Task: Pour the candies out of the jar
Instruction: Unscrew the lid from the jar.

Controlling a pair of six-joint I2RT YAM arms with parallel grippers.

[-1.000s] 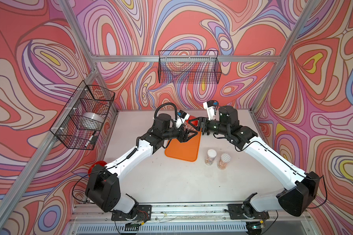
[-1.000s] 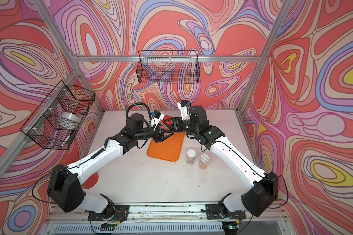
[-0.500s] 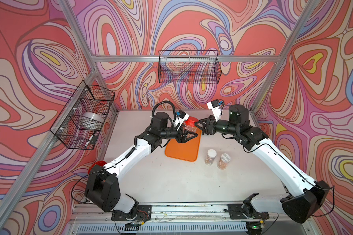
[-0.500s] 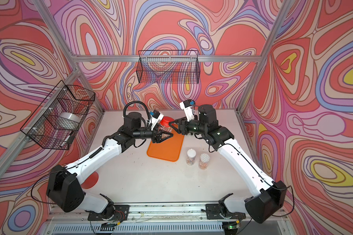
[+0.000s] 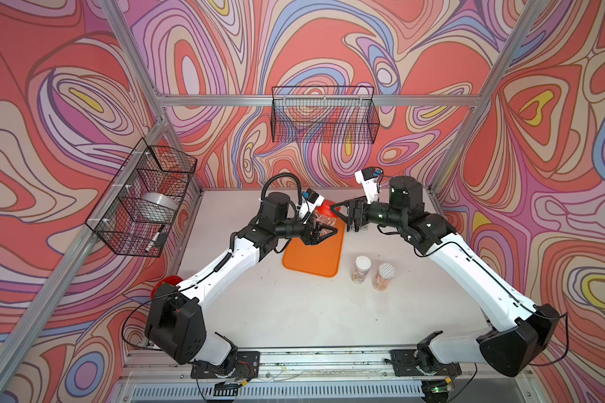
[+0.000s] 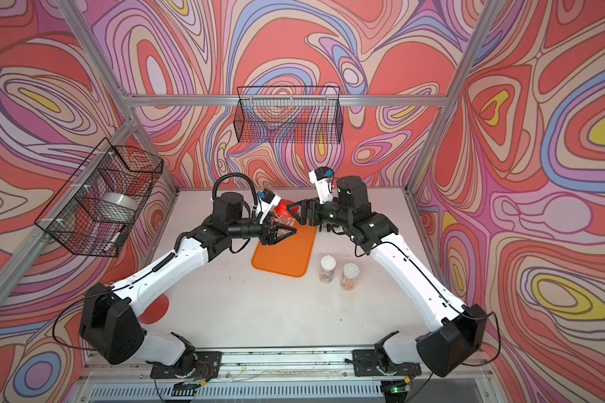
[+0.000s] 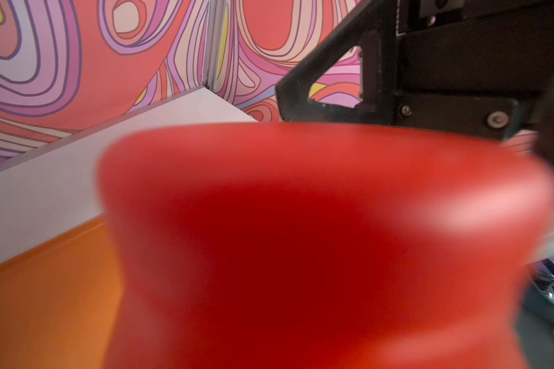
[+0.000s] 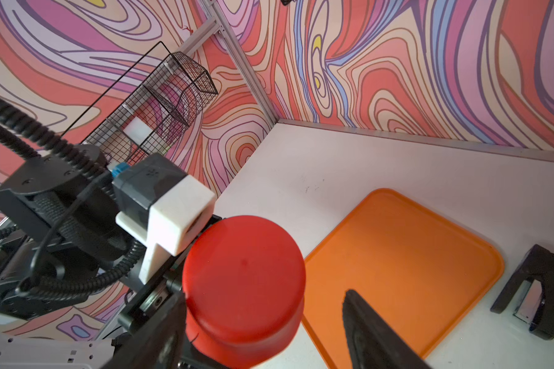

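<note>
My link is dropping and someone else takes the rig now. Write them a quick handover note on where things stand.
Left gripper: shut on the jar, held tilted above the orange mat's far end.
Right gripper: open, fingers either side of the red lid, not gripping.
Done: jar lifted.
Left: take lid off, pour onto the mat; nothing lies on it yet.
Two spare jars stand beside the mat.
</note>
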